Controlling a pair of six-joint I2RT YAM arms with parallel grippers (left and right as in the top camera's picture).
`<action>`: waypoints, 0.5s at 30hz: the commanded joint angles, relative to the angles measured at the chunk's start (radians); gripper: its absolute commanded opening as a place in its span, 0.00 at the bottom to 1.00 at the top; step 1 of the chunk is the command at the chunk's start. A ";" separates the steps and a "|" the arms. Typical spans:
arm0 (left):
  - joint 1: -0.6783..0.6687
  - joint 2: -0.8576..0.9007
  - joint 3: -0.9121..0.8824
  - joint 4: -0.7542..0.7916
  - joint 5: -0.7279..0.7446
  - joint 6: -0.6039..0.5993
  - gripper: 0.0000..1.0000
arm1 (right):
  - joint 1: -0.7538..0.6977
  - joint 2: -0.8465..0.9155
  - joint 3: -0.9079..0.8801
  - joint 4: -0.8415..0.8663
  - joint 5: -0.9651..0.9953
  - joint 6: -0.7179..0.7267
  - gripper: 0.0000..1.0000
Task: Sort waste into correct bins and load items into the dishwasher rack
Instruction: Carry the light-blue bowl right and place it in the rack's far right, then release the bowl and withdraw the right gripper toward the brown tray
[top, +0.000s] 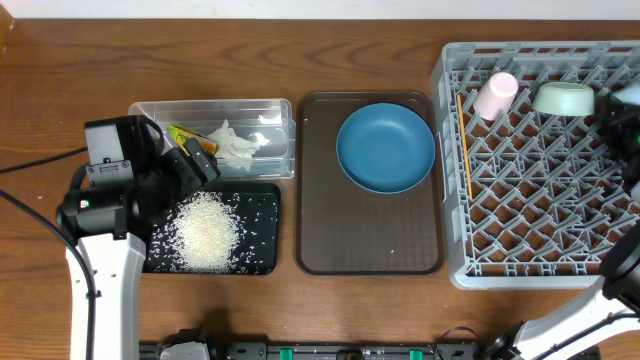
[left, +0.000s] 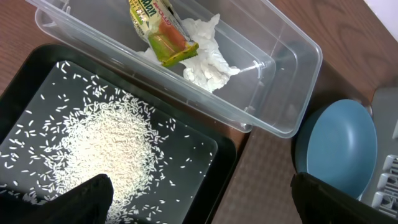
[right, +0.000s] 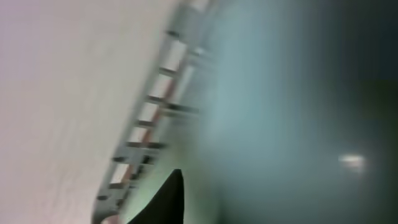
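Observation:
The clear tub (top: 280, 110) (left: 292, 62) holds the yellow-green wrapper (top: 185, 135) (left: 163, 34) and white tissue (top: 238, 143) (left: 202, 56). Rice (top: 205, 232) (left: 112, 143) lies in the black tray (top: 265, 255) (left: 205, 149). My left gripper (top: 200, 165) (left: 199, 199) is open and empty above that tray's upper edge. The blue plate (top: 385, 148) (left: 339, 149) lies on the brown tray. The grey rack (top: 540, 200) (right: 149, 112) holds the pink cup (top: 495, 95), chopsticks (top: 464, 145) and pale green bowl (top: 563, 98) (right: 280, 93). My right gripper (top: 612, 105) appears shut on the light-blue bowl; its view is blurred. The light-blue bowl is at the rack's right edge.
The dark brown serving tray (top: 370, 240) (left: 267, 174) sits between the bins and the rack. The left arm's body (top: 110, 200) stands at the table's left. The right arm crosses the rack's right edge (top: 625, 270).

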 joint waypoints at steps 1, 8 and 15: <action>0.004 -0.010 0.002 -0.003 -0.013 0.013 0.95 | -0.008 0.016 -0.010 -0.031 0.006 0.037 0.23; 0.004 -0.010 0.002 -0.003 -0.013 0.013 0.94 | -0.011 0.016 -0.010 -0.064 -0.032 0.061 0.34; 0.004 -0.010 0.002 -0.003 -0.013 0.013 0.95 | -0.008 0.016 -0.010 -0.097 -0.111 0.062 0.40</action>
